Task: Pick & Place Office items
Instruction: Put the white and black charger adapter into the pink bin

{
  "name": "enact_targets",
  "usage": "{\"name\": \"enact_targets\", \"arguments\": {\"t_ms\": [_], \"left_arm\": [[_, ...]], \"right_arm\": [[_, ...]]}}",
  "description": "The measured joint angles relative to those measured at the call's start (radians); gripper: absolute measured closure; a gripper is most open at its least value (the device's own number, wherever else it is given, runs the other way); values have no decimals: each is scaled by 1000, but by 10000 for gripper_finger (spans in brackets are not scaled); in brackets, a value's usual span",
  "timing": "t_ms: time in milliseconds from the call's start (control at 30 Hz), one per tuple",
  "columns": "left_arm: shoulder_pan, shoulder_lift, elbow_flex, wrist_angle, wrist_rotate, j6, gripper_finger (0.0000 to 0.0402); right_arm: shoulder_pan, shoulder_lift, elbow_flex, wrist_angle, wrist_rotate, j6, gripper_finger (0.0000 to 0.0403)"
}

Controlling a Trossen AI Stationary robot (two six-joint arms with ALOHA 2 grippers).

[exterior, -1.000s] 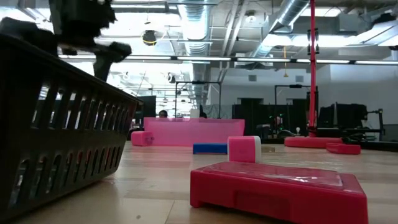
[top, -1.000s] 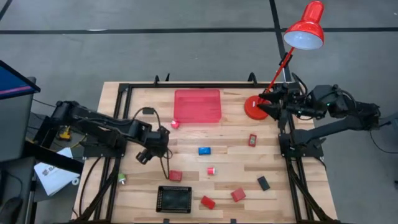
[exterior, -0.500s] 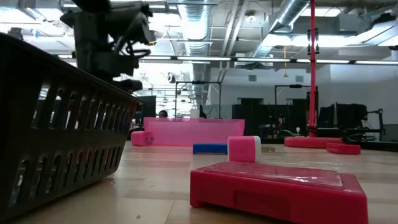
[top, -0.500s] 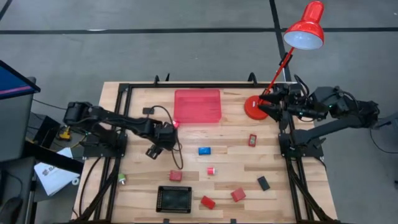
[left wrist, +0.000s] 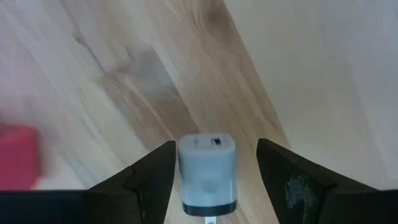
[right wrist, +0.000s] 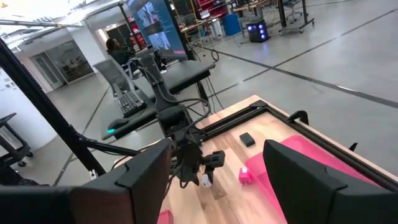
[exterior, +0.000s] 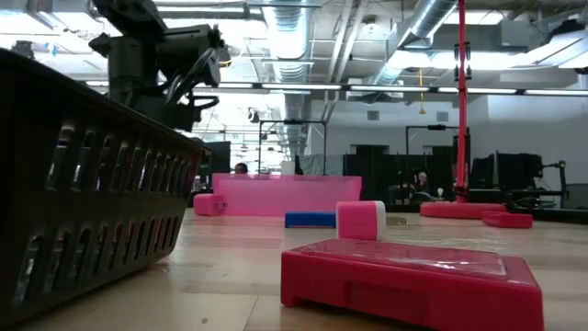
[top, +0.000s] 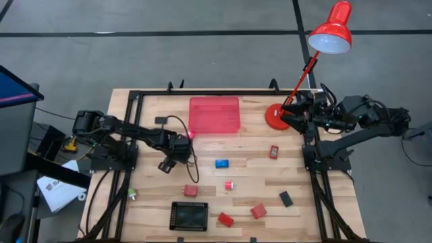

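Note:
A small white block with a dark end (left wrist: 207,171) lies on the wooden table between the fingers of my left gripper (left wrist: 216,146). That gripper (top: 177,151) points down left of the table's middle, near the red tray (top: 214,115), and stands open. The right wrist view shows the white block (right wrist: 206,181) under it. Loose on the table lie a blue block (top: 222,163), red blocks (top: 191,190) (top: 225,219) (top: 258,211), a black rectangle (top: 286,198) and red-and-white pieces (top: 229,185) (top: 274,152). My right gripper (right wrist: 214,186) waits open, high beside the lamp base (top: 277,116). My left gripper comes at the white block from above, fingers pointing down, one on each long side. One finger (left wrist: 155,171) stands right against the block's side (left wrist: 182,168); whether it touches, I cannot tell. The other finger (left wrist: 280,168) stands clear of it. The block lies on the table.
A black slotted basket (top: 189,216) stands at the near edge and fills the left of the low view (exterior: 83,184). The red desk lamp's shade (top: 332,30) hangs over the far right corner. A pink piece (top: 191,135) lies by the tray, a green-and-white bit (top: 132,194) at the left rail.
My left gripper has sunk toward the table and gone a little toward the right and far edges, coming to stand near the red tray's near left corner. My right arm has kept still.

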Motion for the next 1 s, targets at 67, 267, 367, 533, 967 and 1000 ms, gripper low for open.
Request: {"name": "enact_targets", "arguments": {"t_ms": [67,267,367,533,967,1000], "left_arm": [[0,0,-19,0,0,-23,183],[0,-4,-43,29,7,-127,194],[0,-9,-46,29,7,-175,220],[0,-18,-47,58,-1,-248,277],[62,-249,-43,666,5,-720,264],[87,-260,-43,709,-31,-791,267]], "right_arm": [[0,0,0,0,0,4,154],[0,2,0,0,0,4,154],[0,6,0,1,0,4,154],[-1,14,0,14,0,4,154],[-1,48,0,94,0,-5,154],[-1,49,0,98,1,-5,154]]}}
